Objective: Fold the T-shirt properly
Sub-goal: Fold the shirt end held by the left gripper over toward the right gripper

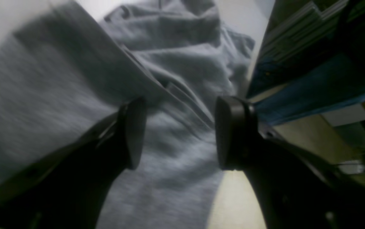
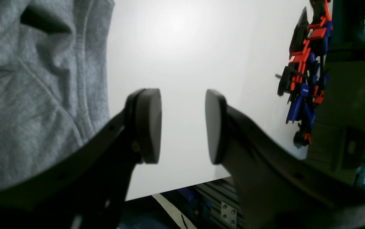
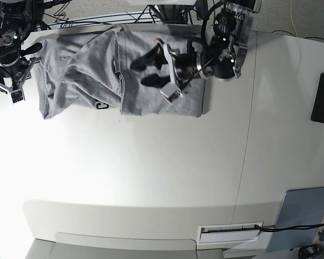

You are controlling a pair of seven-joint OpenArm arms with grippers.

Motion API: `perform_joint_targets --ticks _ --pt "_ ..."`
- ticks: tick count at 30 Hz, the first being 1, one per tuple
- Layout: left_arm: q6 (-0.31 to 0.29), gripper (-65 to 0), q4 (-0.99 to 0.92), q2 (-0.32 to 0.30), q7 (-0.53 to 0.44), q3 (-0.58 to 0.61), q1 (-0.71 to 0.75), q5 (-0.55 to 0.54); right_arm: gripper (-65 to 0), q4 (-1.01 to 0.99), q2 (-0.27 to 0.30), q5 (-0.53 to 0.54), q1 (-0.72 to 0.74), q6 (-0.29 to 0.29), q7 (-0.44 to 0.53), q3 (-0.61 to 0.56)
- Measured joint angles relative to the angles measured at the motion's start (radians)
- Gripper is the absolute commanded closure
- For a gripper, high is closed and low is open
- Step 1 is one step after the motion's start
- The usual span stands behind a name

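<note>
The grey T-shirt [image 3: 97, 70] lies along the far edge of the white table [image 3: 151, 172], partly folded, with a layer doubled over its left half and a straight edge on the right. My left gripper [image 3: 147, 71] hovers open over the shirt's middle. In the left wrist view its pads [image 1: 134, 133] stand wide apart above wrinkled grey cloth [image 1: 176, 70], holding nothing. My right gripper [image 2: 182, 127] is open over bare table just beside the shirt's hemmed edge [image 2: 42, 95]; nothing is between its pads.
The right arm [image 3: 8, 59] sits at the table's far left corner. A black flat object [image 3: 322, 97] lies at the right edge, with a grey-blue pad [image 3: 302, 216] at the front right. A red and blue clamp-like piece [image 2: 306, 79] sits on the table edge.
</note>
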Motion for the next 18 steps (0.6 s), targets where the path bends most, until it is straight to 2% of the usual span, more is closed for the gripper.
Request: perform_joint_targets --ticks 3,6,9,12,14,18 --pt "0.116 -35.0 0.000 0.000 -0.065 -0.069 -0.020 0.121 -23.1 0.000 0.000 0.047 0.000 0.000 0.032 0.000" --pt "0.182 -35.0 0.000 0.000 -0.124 -0.181 -0.026 0.196 -23.1 0.000 0.000 0.149 0.001 0.001 0.077 0.000" --pt "0.166 -35.0 0.000 0.000 -0.113 -0.300 -0.023 0.203 -23.1 0.000 0.000 0.201 0.002 0.002 0.079 0.000" --pt "0.097 -35.0 0.000 0.006 -0.093 -0.425 -0.023 0.202 -23.2 0.000 0.000 0.203 0.002 0.003 0.093 0.000" --pt "0.093 -35.0 -0.001 0.003 -0.092 -0.502 -0.023 0.195 -23.2 -0.005 0.000 0.213 0.000 0.004 0.118 0.000" --pt "0.094 -35.0 -0.001 -0.050 -0.094 -0.592 0.003 0.114 -23.2 -0.082 0.007 0.219 0.002 0.004 0.119 0.000"
